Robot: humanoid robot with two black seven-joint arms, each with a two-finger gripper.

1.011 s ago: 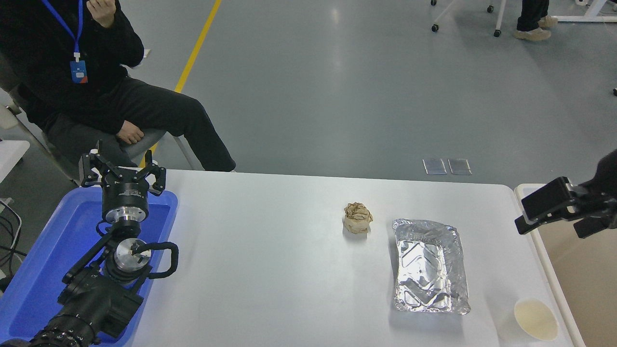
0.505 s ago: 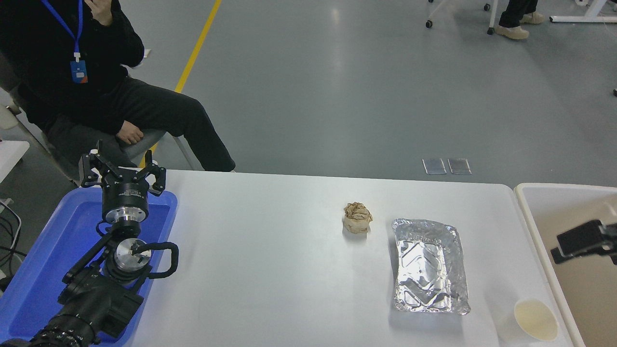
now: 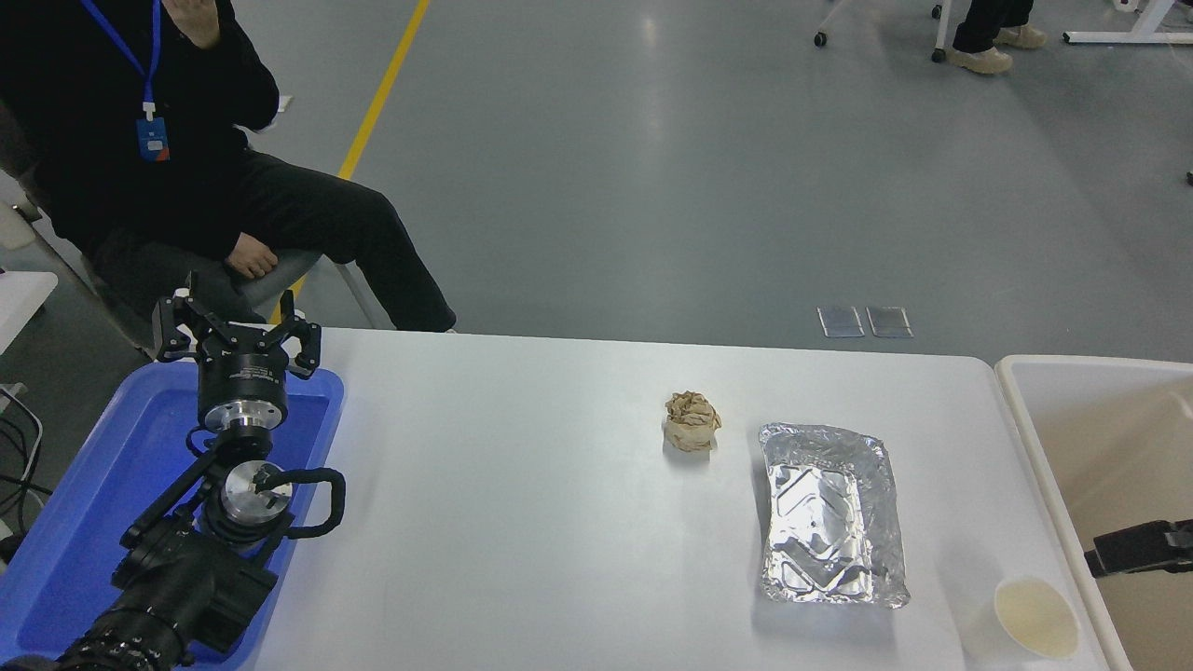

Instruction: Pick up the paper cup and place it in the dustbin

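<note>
The paper cup (image 3: 1035, 617) is small and cream-white and stands upright at the table's front right corner, just right of the foil tray. The beige dustbin (image 3: 1090, 368) stands off the table's right edge, its rim level with the tabletop. Only a black part of my right gripper (image 3: 1142, 548) shows at the right edge, over the dustbin's inside, a little above and right of the cup and apart from it. My left gripper (image 3: 236, 331) is parked open at the lower left above the blue tray.
A crumpled brown paper ball (image 3: 692, 420) lies mid-table. A foil tray (image 3: 831, 513) lies to its right, next to the cup. A blue plastic tray (image 3: 102, 494) sits at the left edge. A person in black (image 3: 140, 140) sits beyond the far left corner.
My right gripper has moved down and to the right, from above the dustbin's left rim to low over its inside at the picture's right edge. The cup has not moved.
</note>
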